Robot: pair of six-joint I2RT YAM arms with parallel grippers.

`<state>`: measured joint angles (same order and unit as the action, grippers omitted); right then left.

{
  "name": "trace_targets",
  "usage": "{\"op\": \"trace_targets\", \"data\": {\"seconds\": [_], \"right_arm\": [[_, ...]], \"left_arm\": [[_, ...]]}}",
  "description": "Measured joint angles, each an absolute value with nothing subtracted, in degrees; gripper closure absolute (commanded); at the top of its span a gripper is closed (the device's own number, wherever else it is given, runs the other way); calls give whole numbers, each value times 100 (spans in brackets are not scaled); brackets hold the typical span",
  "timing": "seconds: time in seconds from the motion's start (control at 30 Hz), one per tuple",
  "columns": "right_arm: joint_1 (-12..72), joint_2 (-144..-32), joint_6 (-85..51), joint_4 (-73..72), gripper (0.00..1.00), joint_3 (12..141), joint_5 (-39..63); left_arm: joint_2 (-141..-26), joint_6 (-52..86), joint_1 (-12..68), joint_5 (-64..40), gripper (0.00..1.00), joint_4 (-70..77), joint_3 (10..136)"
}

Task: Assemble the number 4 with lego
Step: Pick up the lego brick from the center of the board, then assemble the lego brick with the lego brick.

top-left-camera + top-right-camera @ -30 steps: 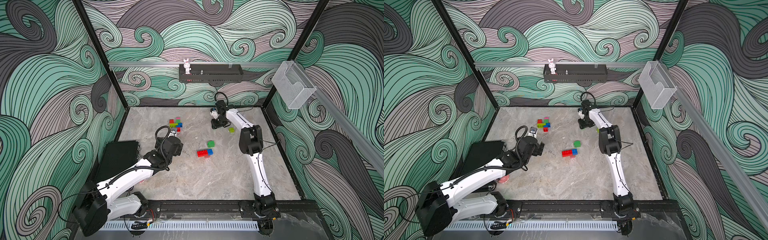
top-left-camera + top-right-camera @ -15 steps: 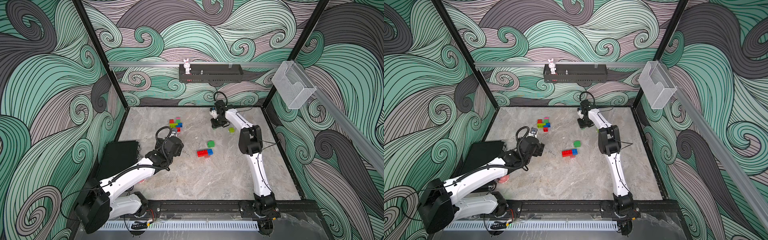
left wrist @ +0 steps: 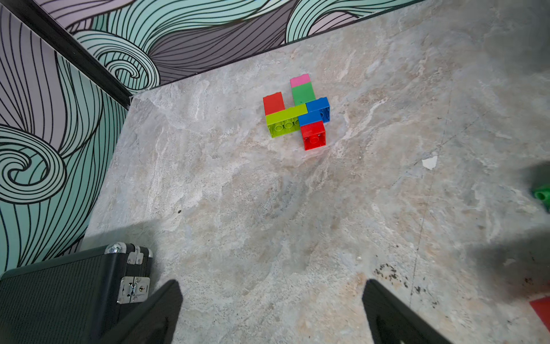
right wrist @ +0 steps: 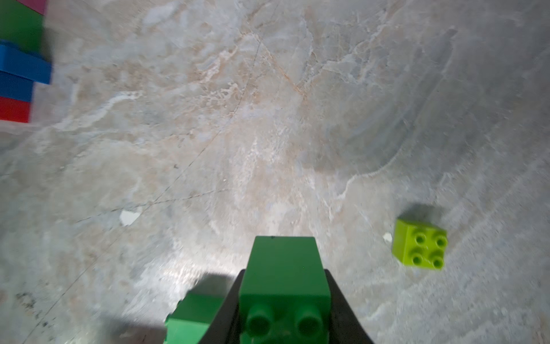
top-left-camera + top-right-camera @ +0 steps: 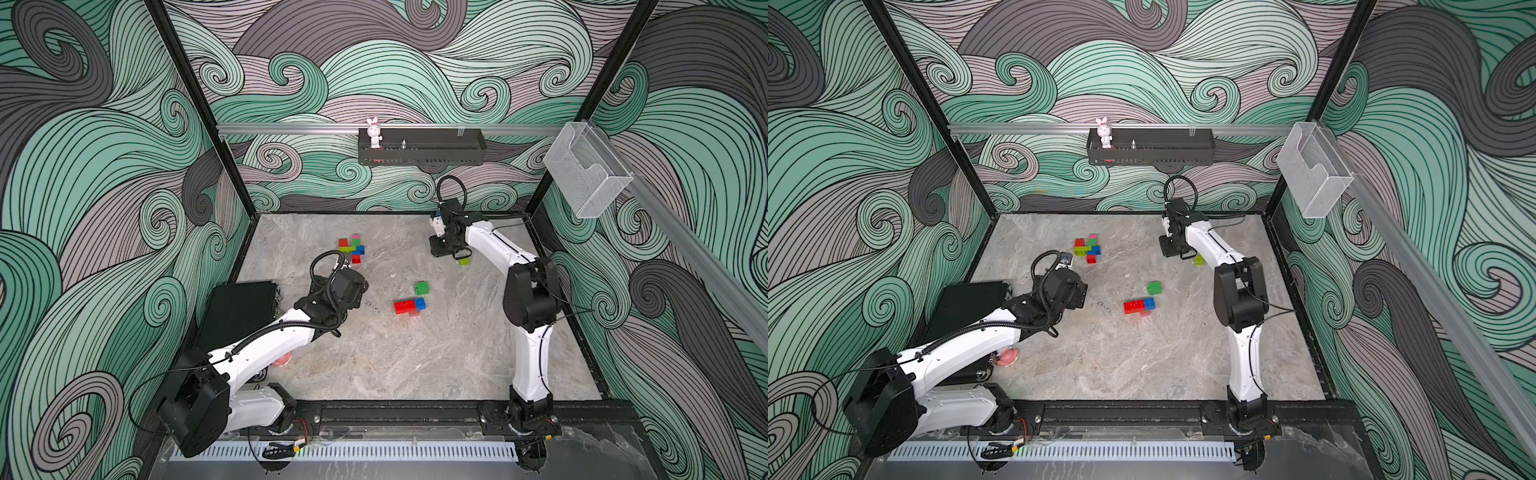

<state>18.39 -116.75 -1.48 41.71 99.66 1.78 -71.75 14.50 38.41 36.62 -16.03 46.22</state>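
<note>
Right gripper (image 4: 284,297) clamps a dark green brick (image 4: 282,268) between its jaws, studs facing the wrist camera, close to the back edge of the marble-patterned tabletop (image 5: 415,365), right of the middle. In both top views the gripper's black body hides the held brick. Another green piece (image 4: 193,315) shows just beside one finger in the right wrist view; whether it touches the held brick cannot be told.

A lime brick (image 5: 464,262) (image 4: 419,244) lies studs-up on the tabletop near the right gripper, apart from it.

Left gripper (image 3: 271,295) hangs with its jaws spread wide and nothing between them, over bare tabletop near the left edge, next to a black case (image 3: 59,297) with metal latches.

Ahead of it, toward the back left corner, sits a cluster of bricks (image 5: 352,248) (image 3: 297,111): red, lime, blue, a second red, green and pink pieces pressed together.

Near the middle of the tabletop a red brick and a blue brick (image 5: 409,305) (image 5: 1139,305) lie joined side by side, with a loose green brick (image 5: 422,287) just behind them, toward the back edge.

A white rabbit figurine (image 5: 374,132) stands on a black shelf (image 5: 436,151) on the back wall.
</note>
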Motion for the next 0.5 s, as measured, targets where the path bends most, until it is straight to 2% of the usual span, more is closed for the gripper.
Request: {"op": "trace_targets", "data": {"seconds": [0.23, 0.5], "right_arm": [[1846, -9961, -773, 3459, 100, 8180, 152], [1894, -8593, -1273, 3120, 100, 6567, 220]], "left_arm": [[-7177, 1529, 3824, 3030, 1, -1645, 4711], [-7397, 1527, 3819, 2539, 1, -1564, 4897]]}}
